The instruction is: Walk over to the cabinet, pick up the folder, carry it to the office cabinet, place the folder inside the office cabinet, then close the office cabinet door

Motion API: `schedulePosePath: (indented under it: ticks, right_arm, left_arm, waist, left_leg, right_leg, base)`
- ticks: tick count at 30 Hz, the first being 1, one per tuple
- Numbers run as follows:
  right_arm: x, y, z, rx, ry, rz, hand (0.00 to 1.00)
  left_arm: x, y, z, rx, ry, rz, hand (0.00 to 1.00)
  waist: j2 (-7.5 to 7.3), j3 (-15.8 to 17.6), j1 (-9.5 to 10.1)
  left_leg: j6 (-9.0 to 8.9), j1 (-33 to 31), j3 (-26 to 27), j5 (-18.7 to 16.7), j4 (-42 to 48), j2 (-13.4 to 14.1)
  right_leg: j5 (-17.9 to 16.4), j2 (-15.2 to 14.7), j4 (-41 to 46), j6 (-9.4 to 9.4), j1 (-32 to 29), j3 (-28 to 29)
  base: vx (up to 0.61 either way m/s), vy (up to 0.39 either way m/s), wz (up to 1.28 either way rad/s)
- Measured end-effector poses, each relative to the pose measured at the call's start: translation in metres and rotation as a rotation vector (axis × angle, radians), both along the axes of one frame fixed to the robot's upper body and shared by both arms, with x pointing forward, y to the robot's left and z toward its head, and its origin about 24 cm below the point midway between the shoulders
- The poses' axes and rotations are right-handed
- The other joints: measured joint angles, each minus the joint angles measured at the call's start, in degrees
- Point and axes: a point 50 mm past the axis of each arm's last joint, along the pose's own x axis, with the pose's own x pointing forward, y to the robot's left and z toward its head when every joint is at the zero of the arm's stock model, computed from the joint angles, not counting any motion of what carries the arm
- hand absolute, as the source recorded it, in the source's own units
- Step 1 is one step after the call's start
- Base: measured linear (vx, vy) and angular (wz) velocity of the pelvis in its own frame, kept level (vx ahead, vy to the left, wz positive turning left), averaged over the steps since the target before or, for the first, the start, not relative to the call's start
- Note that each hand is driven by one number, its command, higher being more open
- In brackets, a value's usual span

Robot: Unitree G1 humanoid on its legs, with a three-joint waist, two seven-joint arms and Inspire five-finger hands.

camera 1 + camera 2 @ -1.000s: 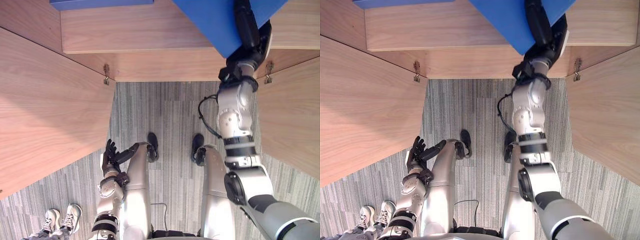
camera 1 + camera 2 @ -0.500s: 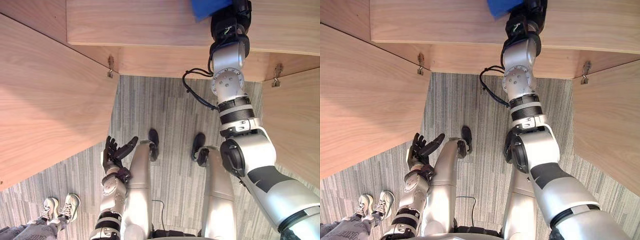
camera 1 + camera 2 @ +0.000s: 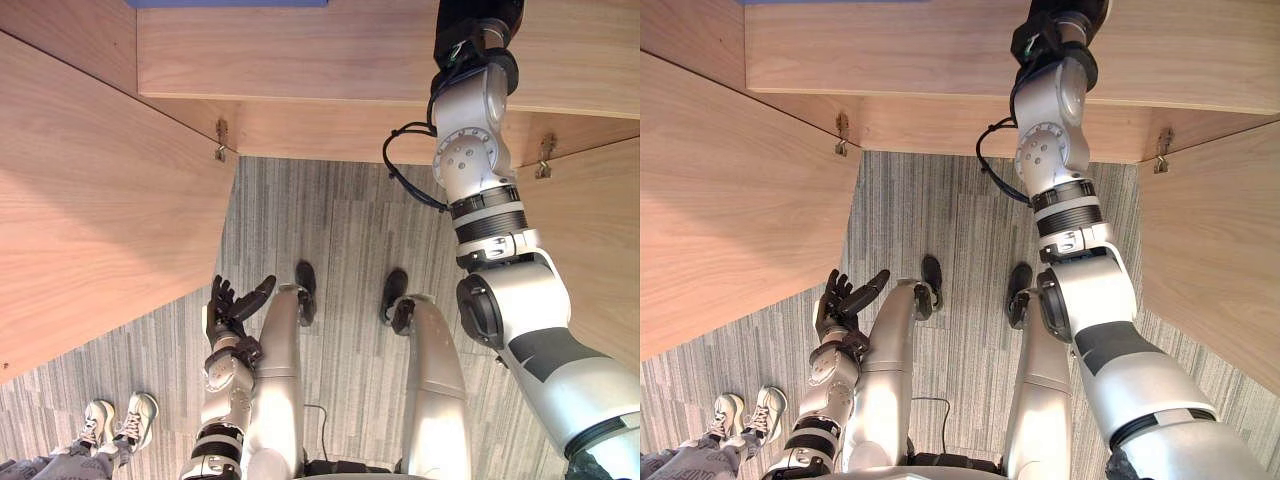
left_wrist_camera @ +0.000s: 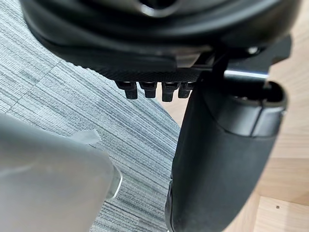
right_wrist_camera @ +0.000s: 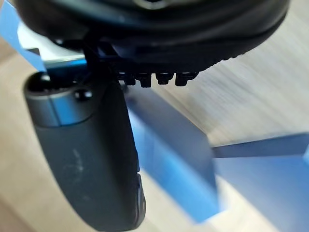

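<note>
We see the right arm reaching up to the upper right of the frame, where its wrist crosses the top edge above the wooden shelf (image 3: pixel 300 50) of the office cabinet. In the right wrist view, the right hand (image 5: pixel 91 159) has its dark thumb in front of the blue folder (image 5: pixel 169 164), which runs slantwise across the pale wood. The fingers (image 5: pixel 159 77) appear as no more than short tips, so we cannot tell whether the hand grips the folder or merely sits close to it. A second blue piece (image 5: pixel 270 164) lies near it over the same wood. In the eye views a thin blue strip (image 3: pixel 228 3) runs along the top edge at upper left. Both doors stand open, the left door (image 3: pixel 90 200) filling the left side and the right door (image 3: pixel 600 250) at the right edge. The left hand (image 3: pixel 226 308) hangs at lower left of centre, fingers straight, thumb out, holding nothing. A person's shoes (image 3: pixel 120 420) stand on the grey carpet (image 3: pixel 330 230) at bottom left.
</note>
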Motion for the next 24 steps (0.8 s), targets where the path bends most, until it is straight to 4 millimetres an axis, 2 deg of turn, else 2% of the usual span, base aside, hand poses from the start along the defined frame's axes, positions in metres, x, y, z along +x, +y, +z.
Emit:
schedulePosePath:
  ticks: [1, 2, 3, 4, 5, 7, 9, 13, 15, 17, 20, 24]
  right_arm:
    - [0.000, 0.000, -0.003, -0.072, -0.004, -0.013, 1.00]
    - [0.001, -0.002, -0.009, -0.226, -0.007, -0.043, 1.00]
    - [0.002, -0.002, -0.010, -0.253, -0.006, -0.050, 1.00]
    - [0.003, -0.007, -0.016, -0.355, 0.003, -0.079, 1.00]
    - [0.003, -0.010, -0.021, -0.417, 0.009, -0.103, 0.00]
    - [0.006, -0.023, -0.040, -0.676, 0.049, -0.202, 0.00]
    - [0.006, -0.030, -0.049, -0.839, 0.066, -0.264, 0.00]
    - [0.006, -0.045, -0.049, -0.980, 0.080, -0.324, 0.00]
    - [0.008, -0.048, -0.051, -0.988, 0.097, -0.299, 0.00]
    - [0.010, -0.049, -0.055, -0.919, 0.123, -0.219, 0.00]
    - [0.011, -0.051, -0.066, -0.735, 0.160, -0.070, 0.00]
    - [0.012, -0.043, -0.074, -0.542, 0.179, 0.020, 0.00]
  left_arm:
    - [-0.001, 0.001, -0.001, 0.004, 0.005, 0.000, 1.00]
    - [-0.001, 0.001, -0.003, 0.008, 0.009, -0.008, 1.00]
    - [-0.001, 0.001, -0.003, 0.008, 0.008, -0.010, 1.00]
    - [-0.002, 0.001, -0.004, 0.009, 0.010, -0.017, 1.00]
    - [-0.002, 0.002, -0.005, 0.011, 0.015, -0.021, 1.00]
    - [-0.005, 0.002, -0.010, 0.020, 0.033, -0.044, 1.00]
    - [-0.007, 0.004, -0.013, 0.028, 0.048, -0.053, 1.00]
    - [-0.010, 0.005, -0.020, 0.030, 0.075, -0.071, 1.00]
    - [-0.011, 0.005, -0.021, 0.029, 0.081, -0.077, 1.00]
    - [-0.011, 0.006, -0.022, 0.029, 0.082, -0.085, 1.00]
    - [-0.012, 0.005, -0.023, 0.026, 0.087, -0.088, 1.00]
    - [-0.015, 0.007, -0.028, 0.024, 0.112, -0.090, 1.00]
  waist:
    - [-0.01, 0.00, -0.20]
    - [-0.02, -0.01, -0.47]
    - [-0.02, -0.01, -0.48]
    - [-0.03, -0.01, -0.51]
    - [-0.03, -0.01, -0.51]
    - [-0.13, -0.06, -0.66]
    - [-0.15, -0.07, -1.07]
    - [-0.28, -0.15, -1.28]
    - [-0.42, -0.25, -1.24]
    - [-0.43, -0.25, -1.14]
    - [-0.44, -0.25, -0.92]
    - [-0.45, -0.26, -1.02]
  left_leg:
    - [0.01, 0.13, 0.14, 0.00, -0.25, 0.10]
    - [0.05, 0.38, 0.51, 0.03, -0.67, 0.13]
    - [0.06, 0.43, 0.58, 0.03, -0.77, 0.15]
    - [0.20, 0.80, 0.94, 0.12, -1.28, 0.17]
    - [0.25, 1.10, 1.15, 0.15, -1.59, 0.17]
    - [0.38, 2.51, 1.76, 0.22, -2.87, 0.18]
    - [0.47, 3.12, 2.08, 0.28, -3.69, 0.18]
    - [0.63, 4.42, 2.63, 0.37, -4.88, 0.18]
    - [0.63, 4.61, 2.88, 0.37, -5.04, 0.25]
    - [0.64, 4.65, 3.19, 0.37, -5.11, 0.35]
    - [0.65, 4.77, 3.58, 0.38, -5.17, 0.45]
    - [0.65, 4.98, 3.84, 0.38, -5.20, 0.62]
  right_leg:
    - [0.11, 0.09, -0.30, 0.02, 0.09, 0.03]
    - [0.31, 0.10, -0.63, -0.07, 0.16, 0.21]
    - [0.31, 0.10, -0.72, -0.06, 0.16, 0.23]
    - [0.53, 0.10, -1.22, -0.05, 0.34, 0.35]
    - [0.58, 0.09, -1.46, -0.04, 0.59, 0.43]
    - [0.82, 0.04, -2.67, 0.14, 1.98, 0.51]
    - [1.15, 0.04, -3.66, 0.21, 2.61, 0.51]
    - [1.45, -0.03, -5.07, 0.32, 3.96, 0.48]
    - [1.45, -0.07, -5.21, 0.32, 4.10, 0.47]
    - [1.45, -0.09, -5.28, 0.32, 4.12, 0.48]
    - [1.46, -0.16, -5.35, 0.32, 4.21, 0.49]
    - [1.62, -0.13, -5.87, 0.42, 4.49, 0.48]
  base:
    - [-0.02, -0.034, -0.07]
    - [-0.01, -0.024, -0.06]
    - [-0.01, -0.027, -0.06]
    - [0.00, -0.016, -0.03]
    - [0.01, -0.018, -0.03]
    - [0.00, 0.000, 0.00]
    - [0.02, 0.000, -0.04]
    - [0.00, 0.000, -0.01]
    - [0.00, -0.017, 0.00]
    - [0.00, 0.000, 0.00]
    - [-0.02, -0.023, 0.00]
    - [-0.03, -0.021, -0.01]
